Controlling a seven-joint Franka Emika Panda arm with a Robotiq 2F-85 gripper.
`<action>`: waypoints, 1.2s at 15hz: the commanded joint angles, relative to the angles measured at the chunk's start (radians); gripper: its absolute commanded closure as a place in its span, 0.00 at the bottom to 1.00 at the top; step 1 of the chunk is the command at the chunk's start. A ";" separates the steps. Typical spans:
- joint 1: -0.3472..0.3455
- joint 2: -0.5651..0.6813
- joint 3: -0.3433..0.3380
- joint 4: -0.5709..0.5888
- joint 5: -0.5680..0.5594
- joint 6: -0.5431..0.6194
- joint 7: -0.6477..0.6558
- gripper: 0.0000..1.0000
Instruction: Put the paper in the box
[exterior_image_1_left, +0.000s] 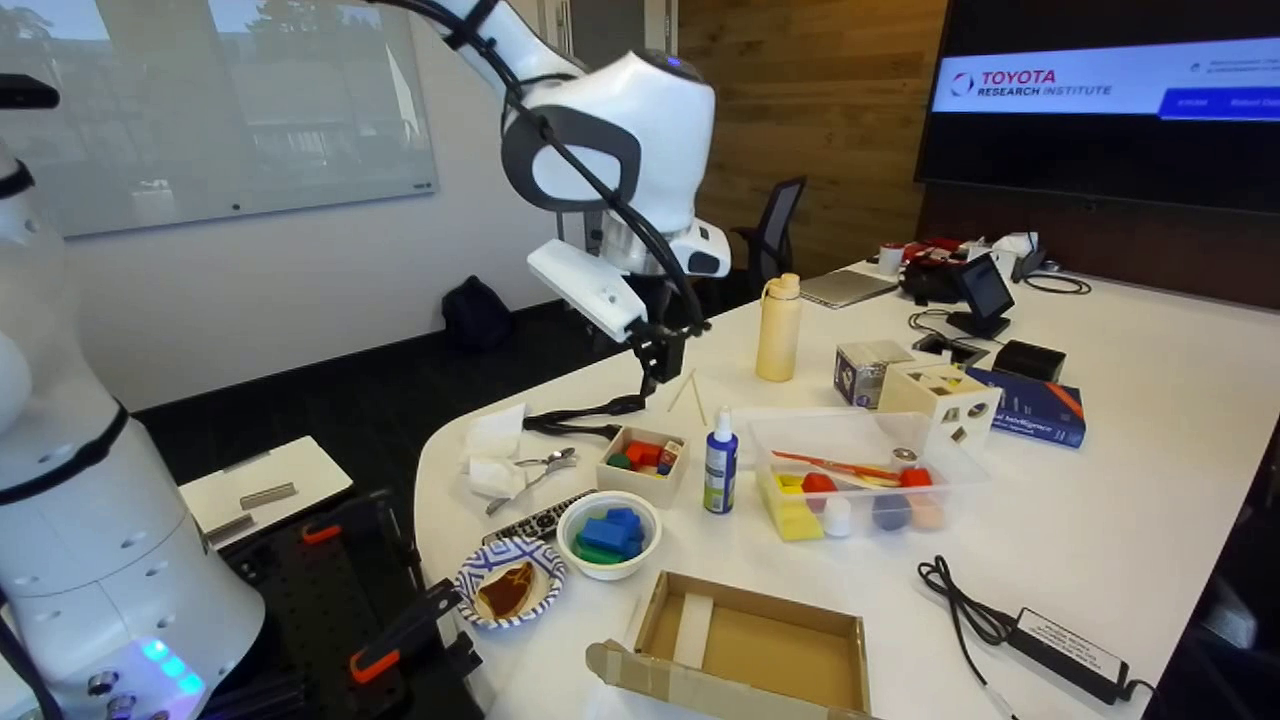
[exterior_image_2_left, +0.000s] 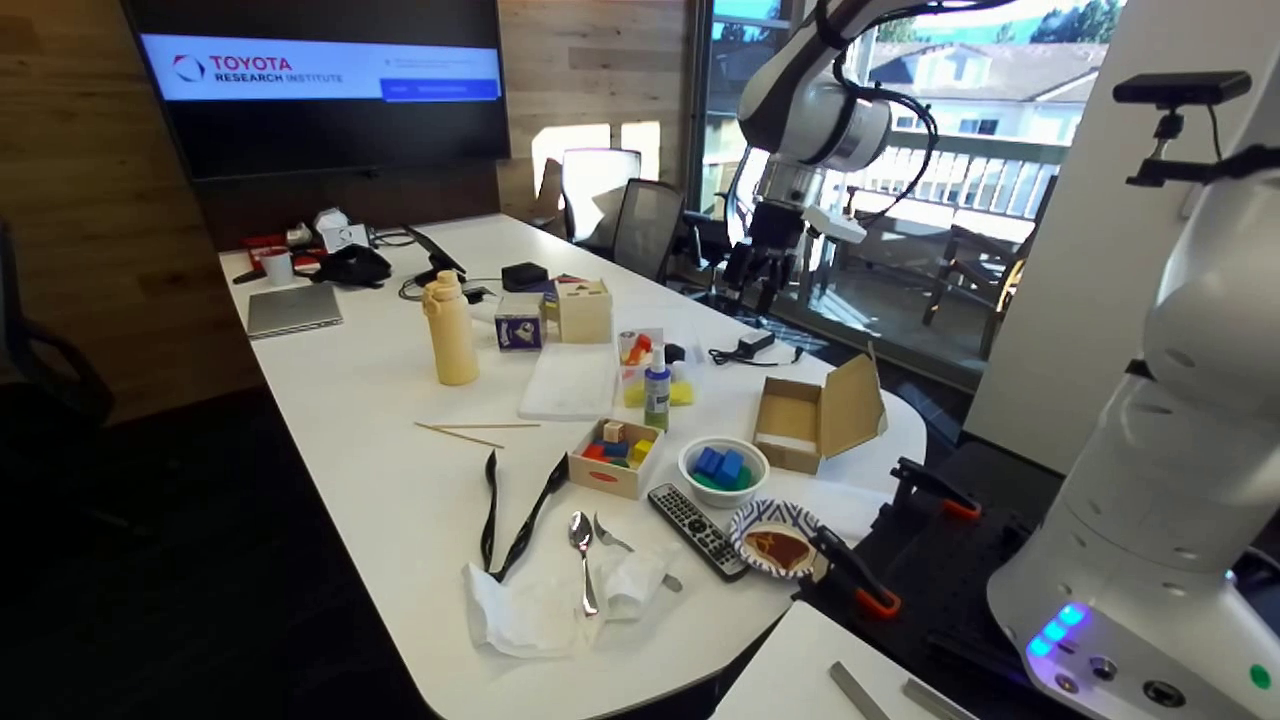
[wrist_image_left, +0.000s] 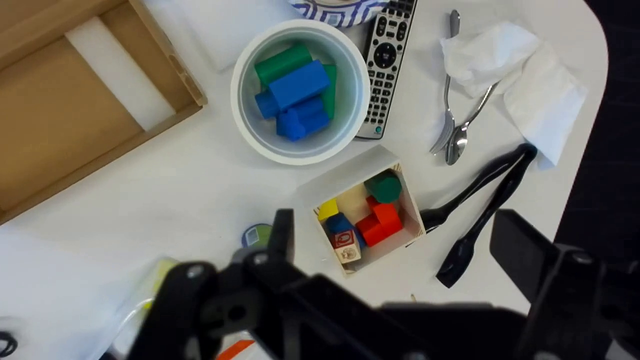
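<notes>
The tan cardboard box lies open on the table, with its flap folded out and a white strip inside; it shows in both exterior views and at the left of the wrist view. White crumpled paper in two pieces lies at the table's rounded end by the fork and spoon, in both exterior views and at the upper right of the wrist view. My gripper is open and empty, above the table and away from both.
Between box and paper stand a white bowl of blocks, a small wooden block box, a remote and a patterned plate. Black tongs, a blue spray bottle, a clear container and a tall yellow bottle stand nearby.
</notes>
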 joint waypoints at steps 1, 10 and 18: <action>-0.089 0.165 0.049 0.102 0.084 -0.082 -0.190 0.00; -0.252 0.377 0.135 0.123 0.062 -0.110 -0.299 0.00; -0.337 0.546 0.204 0.159 0.095 -0.032 -0.314 0.00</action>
